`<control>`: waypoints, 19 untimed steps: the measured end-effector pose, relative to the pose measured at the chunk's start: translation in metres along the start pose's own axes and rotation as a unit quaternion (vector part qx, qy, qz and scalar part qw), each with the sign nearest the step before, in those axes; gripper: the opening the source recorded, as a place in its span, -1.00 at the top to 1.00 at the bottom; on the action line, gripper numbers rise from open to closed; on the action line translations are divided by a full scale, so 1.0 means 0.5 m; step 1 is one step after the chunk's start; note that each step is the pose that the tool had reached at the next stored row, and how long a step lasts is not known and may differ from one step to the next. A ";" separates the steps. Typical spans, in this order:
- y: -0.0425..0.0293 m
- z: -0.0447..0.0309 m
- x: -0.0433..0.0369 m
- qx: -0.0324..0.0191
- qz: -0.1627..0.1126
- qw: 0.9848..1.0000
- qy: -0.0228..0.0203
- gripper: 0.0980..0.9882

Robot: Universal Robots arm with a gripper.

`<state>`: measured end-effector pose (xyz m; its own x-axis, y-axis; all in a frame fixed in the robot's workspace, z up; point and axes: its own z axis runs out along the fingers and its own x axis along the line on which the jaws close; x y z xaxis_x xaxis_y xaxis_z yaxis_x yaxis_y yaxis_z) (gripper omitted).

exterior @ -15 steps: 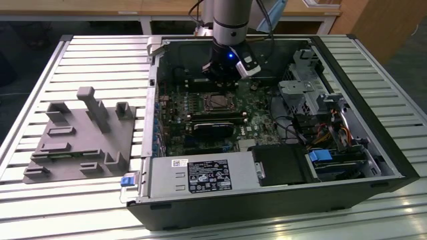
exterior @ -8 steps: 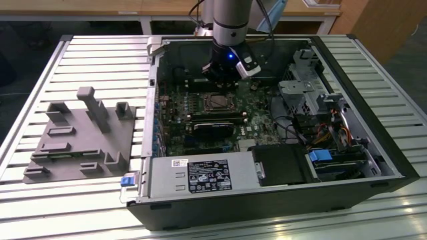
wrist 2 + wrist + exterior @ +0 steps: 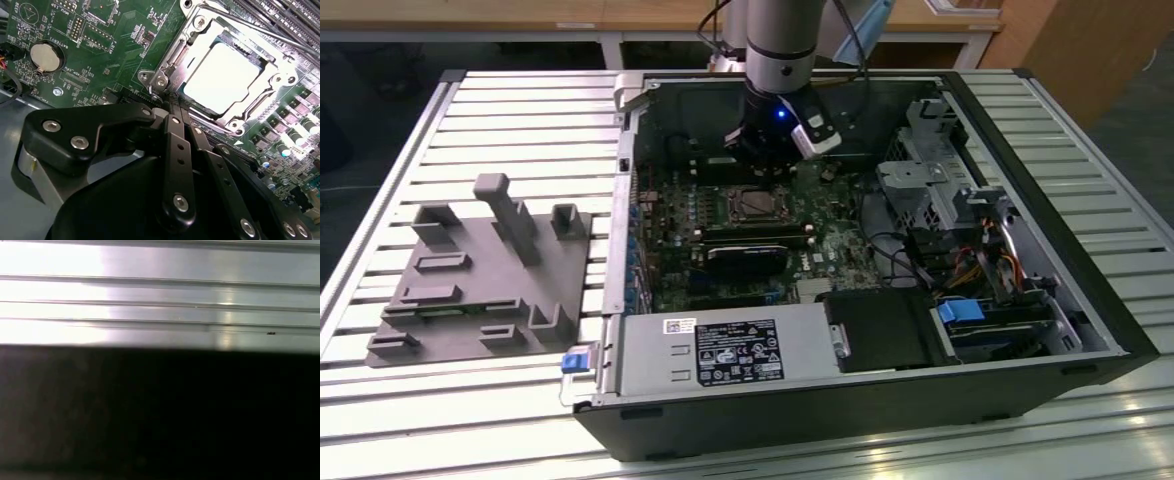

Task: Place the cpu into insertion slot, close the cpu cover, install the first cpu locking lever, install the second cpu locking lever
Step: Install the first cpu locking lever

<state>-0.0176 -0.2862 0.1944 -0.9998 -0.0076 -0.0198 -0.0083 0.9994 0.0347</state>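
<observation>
One cpu (image 3: 222, 77) seated in insertion slot (image 3: 200, 35), cpu cover (image 3: 280, 75) down around it. Hand (image 3: 175, 107) pinched narrow, empty, beside a lever (image 3: 250, 27); could slip off, scraping board.

Ribbed silvery metal slatted counter (image 3: 480, 100); white-legged wooden bench (image 3: 607, 25) behind; dark floor (image 3: 374, 90); brown wooden cabinet panel (image 3: 1081, 50), exterior view's right.

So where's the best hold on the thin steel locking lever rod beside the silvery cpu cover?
Probably mid-span on the thin steel locking lever rod, coming from above and straddling it crosswise. It is a slim round bar raised at an angle beside the silvery square cpu cover, so a side approach looks crowded.
</observation>
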 end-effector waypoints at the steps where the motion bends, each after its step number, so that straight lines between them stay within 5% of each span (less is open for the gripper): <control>1: 0.000 0.000 0.000 -0.001 0.000 1.000 0.000 0.96; 8: 0.002 -0.006 0.000 -0.009 0.000 1.000 -0.001 0.96; 14: 0.003 -0.042 -0.001 -0.009 0.000 1.000 0.000 0.96; 19: 0.002 -0.044 -0.001 -0.009 0.000 1.000 0.000 0.96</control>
<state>-0.0175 -0.2861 0.2163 -0.9998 -0.0073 -0.0203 -0.0084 0.9986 0.0522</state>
